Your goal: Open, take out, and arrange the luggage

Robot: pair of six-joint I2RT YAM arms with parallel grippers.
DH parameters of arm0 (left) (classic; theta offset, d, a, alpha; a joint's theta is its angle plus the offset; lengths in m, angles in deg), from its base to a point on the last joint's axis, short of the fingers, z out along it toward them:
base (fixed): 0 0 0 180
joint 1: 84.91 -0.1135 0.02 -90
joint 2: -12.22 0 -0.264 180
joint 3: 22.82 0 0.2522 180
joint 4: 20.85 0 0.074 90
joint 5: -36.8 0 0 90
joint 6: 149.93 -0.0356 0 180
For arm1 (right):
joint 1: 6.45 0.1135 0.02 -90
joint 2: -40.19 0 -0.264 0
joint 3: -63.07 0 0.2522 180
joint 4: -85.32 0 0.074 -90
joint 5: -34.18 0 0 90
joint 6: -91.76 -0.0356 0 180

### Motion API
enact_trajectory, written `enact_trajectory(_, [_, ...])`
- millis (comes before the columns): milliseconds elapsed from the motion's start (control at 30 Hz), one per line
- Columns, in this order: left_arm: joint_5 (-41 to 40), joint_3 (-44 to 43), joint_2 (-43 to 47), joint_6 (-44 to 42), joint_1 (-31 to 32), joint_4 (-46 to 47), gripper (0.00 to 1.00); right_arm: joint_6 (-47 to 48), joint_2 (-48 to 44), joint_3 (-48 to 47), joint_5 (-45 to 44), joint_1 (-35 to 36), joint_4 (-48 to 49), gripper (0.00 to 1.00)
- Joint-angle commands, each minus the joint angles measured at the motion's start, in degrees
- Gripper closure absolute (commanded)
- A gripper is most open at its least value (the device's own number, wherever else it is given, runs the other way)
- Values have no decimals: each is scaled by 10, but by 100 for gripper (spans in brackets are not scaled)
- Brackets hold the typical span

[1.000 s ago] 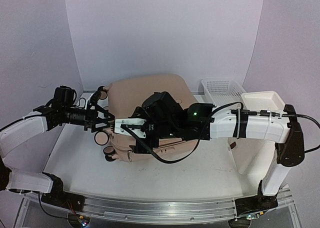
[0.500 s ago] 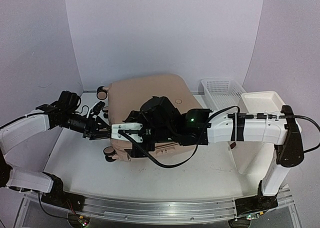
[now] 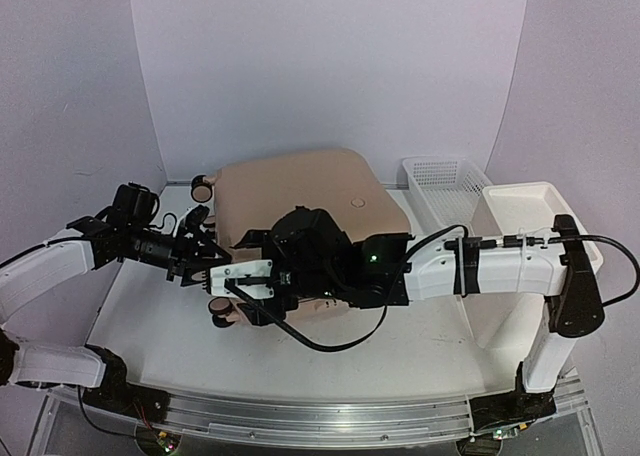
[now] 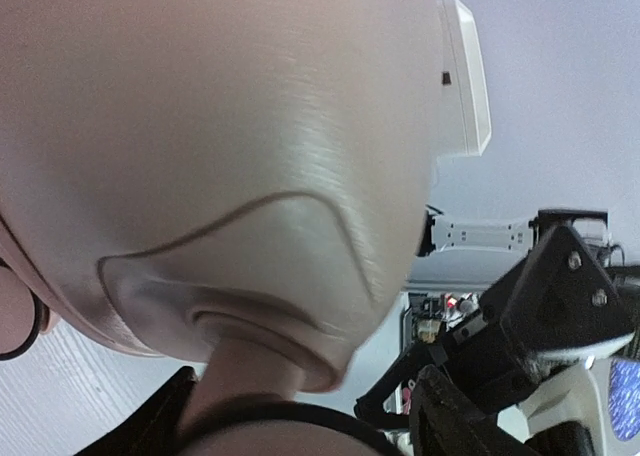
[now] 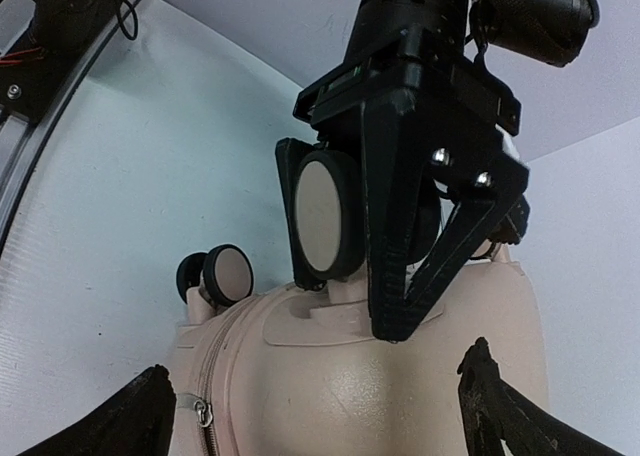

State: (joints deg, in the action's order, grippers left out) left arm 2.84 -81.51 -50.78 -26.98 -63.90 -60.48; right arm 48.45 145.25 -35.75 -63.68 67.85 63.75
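The luggage (image 3: 300, 186) lies zipped shut on the worktop (image 3: 400, 346), left of the white mesh basket (image 3: 440, 176). The left claw (image 3: 205, 263) is clamped on one wheel (image 5: 320, 216) at its left end. The right claw (image 5: 315, 401) gapes wide over that same end. Since a second ago, both claws have slid nearer the arm bases.

From above, the right arm (image 3: 500, 266) hides the near side of the luggage (image 3: 290, 181); the right pincer (image 5: 320, 416) runs off its wrist view's bottom edge.
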Motion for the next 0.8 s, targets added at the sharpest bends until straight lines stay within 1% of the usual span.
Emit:
enact_trajectory(0, [39,-7,53,20,5,80,14,-7,10,-4,-1,-1,51,2])
enact_trajectory(33, [35,-3,60,24,5,91,8,-9,13,-11,3,-1,51,2])
enact_trajectory(67, [34,7,66,36,5,107,4,-14,18,-17,6,-1,50,2])
enact_trajectory(167, [41,23,72,65,4,144,1,-23,35,-30,11,-2,50,2])
enact_trajectory(333, [24,32,100,76,4,145,1,-44,71,-61,22,-3,61,2])
enact_trajectory(433, [17,39,110,83,3,145,3,-55,81,-64,40,-4,94,2])
enact_trajectory(533, [6,48,124,85,3,147,2,-59,85,-60,40,-10,119,7])
enact_trajectory(633, [-7,61,142,88,2,157,5,-67,66,-24,50,-21,165,17])
enact_trajectory(700, [-12,68,150,97,0,167,10,-66,53,2,53,-28,191,19])
enact_trajectory(767, [-6,70,151,107,-3,184,11,-62,50,6,53,-33,196,16])
